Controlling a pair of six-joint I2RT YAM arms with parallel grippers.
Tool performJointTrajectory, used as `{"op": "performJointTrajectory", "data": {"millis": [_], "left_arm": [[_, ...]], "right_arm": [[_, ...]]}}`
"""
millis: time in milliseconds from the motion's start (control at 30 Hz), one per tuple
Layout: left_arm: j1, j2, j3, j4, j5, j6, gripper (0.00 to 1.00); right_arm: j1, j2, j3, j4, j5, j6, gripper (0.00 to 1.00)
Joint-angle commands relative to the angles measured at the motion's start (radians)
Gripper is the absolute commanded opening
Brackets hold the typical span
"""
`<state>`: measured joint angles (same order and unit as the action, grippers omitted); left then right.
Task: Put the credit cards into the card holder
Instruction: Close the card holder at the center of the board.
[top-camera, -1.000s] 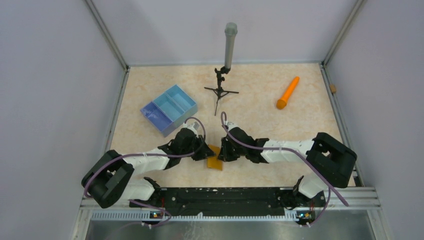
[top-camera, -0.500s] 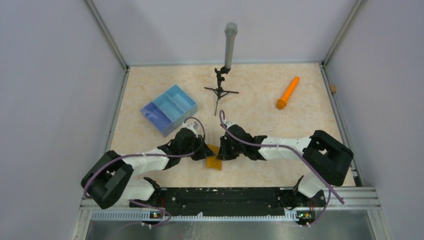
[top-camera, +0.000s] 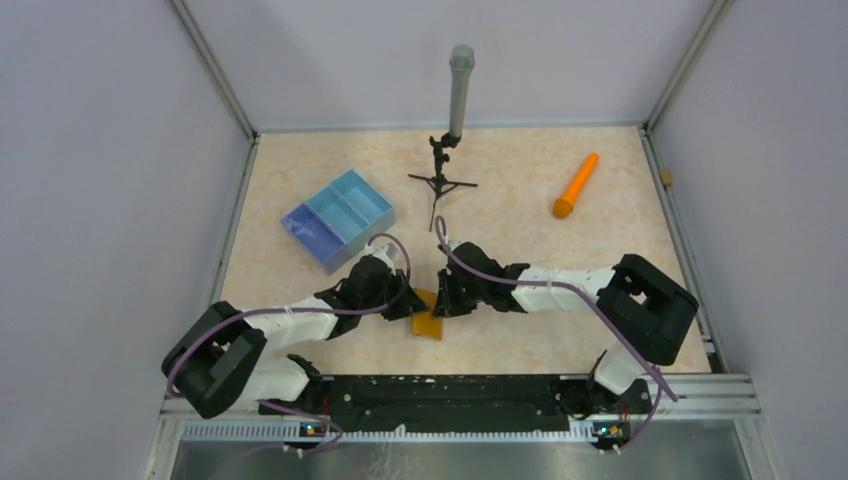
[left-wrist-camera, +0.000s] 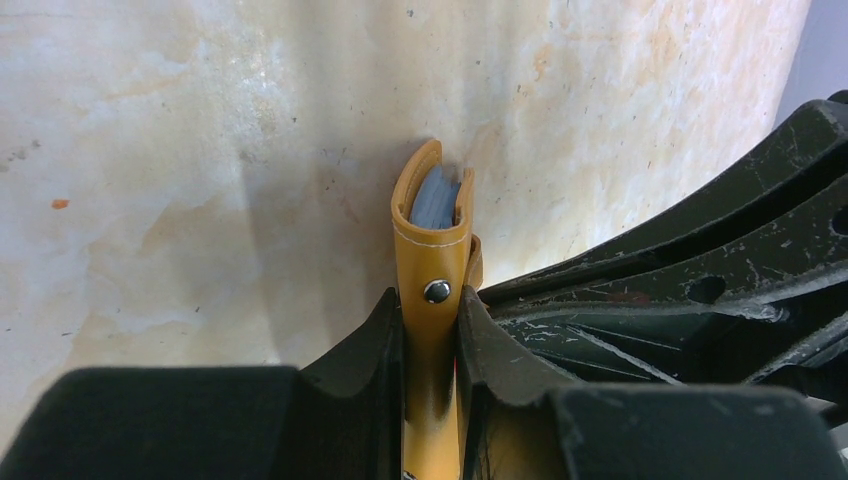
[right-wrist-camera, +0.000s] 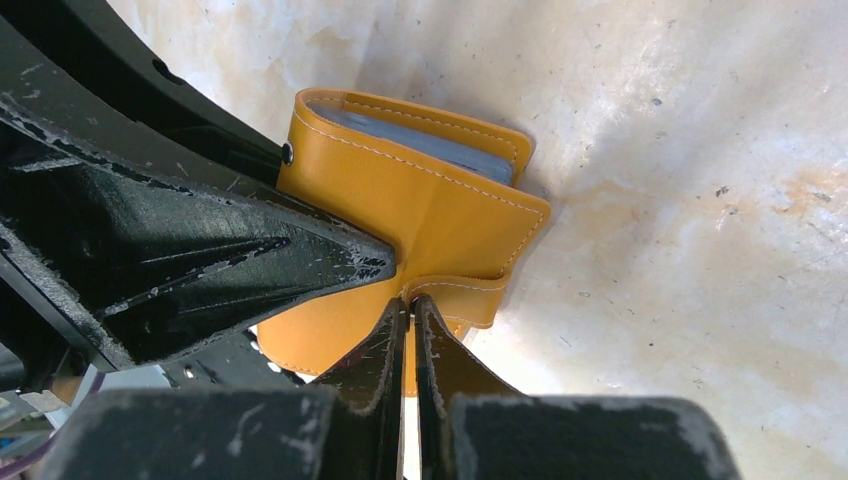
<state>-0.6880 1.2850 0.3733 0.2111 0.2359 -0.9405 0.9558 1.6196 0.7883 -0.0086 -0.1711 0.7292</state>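
Two robot arms meet over the card holder (top-camera: 429, 318) at the near middle of the table (top-camera: 520, 190), just in front of their bases. The left gripper (left-wrist-camera: 431, 300) is clamped on the folded wallet's two leaves, one finger on each face just beside the metal snap stud (left-wrist-camera: 436, 291). The right gripper (right-wrist-camera: 409, 300) has its jaws pressed together on the wallet's snap tab (right-wrist-camera: 470, 295).

No loose credit cards show anywhere on the table. A bluish-grey layer sits between the mustard leaves in both wrist views, though whether it is cards or only the pockets cannot be told. On that showing the loading looks done or nearly so; what seems left is to bring the tab round to the stud and set the wallet down.

The card holder is folded almost shut and seen edge-on from the left wrist, with its rounded end pointing away from that gripper. From above, its long axis runs roughly from between the grippers toward the near edge, slightly tilted.

A blue divided tray (top-camera: 338, 218), an orange cone-shaped stick (top-camera: 576, 186) and a small tripod stand (top-camera: 443, 183) lie well apart, farther back.
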Motion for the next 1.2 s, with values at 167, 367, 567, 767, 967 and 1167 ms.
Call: {"op": "performJointTrajectory", "data": {"millis": [167,367,567,767,967,1167], "left_arm": [[-0.042,0.049,-0.01,-0.042,-0.004,0.035,0.0],[-0.044,0.063,0.003,-0.07,-0.024,0.022,0.0],[-0.044,0.097,0.026,-0.104,-0.067,-0.04,0.0],[-0.044,0.123,0.048,-0.091,-0.084,-0.099,0.0],[-0.045,0.128,0.046,-0.036,-0.096,-0.162,0.0],[-0.056,0.126,0.048,0.033,-0.106,-0.207,0.0]], "right_arm": [[0.015,0.141,0.076,0.089,0.034,-0.017,0.0],[0.023,0.171,0.141,0.059,0.024,-0.016,0.0],[0.058,0.182,0.185,0.013,0.05,0.003,0.0],[0.098,0.199,0.257,-0.096,0.124,0.017,0.0],[0.14,0.22,0.333,-0.147,0.153,0.029,0.0],[0.185,0.238,0.431,-0.21,0.166,0.009,0.0]]}}
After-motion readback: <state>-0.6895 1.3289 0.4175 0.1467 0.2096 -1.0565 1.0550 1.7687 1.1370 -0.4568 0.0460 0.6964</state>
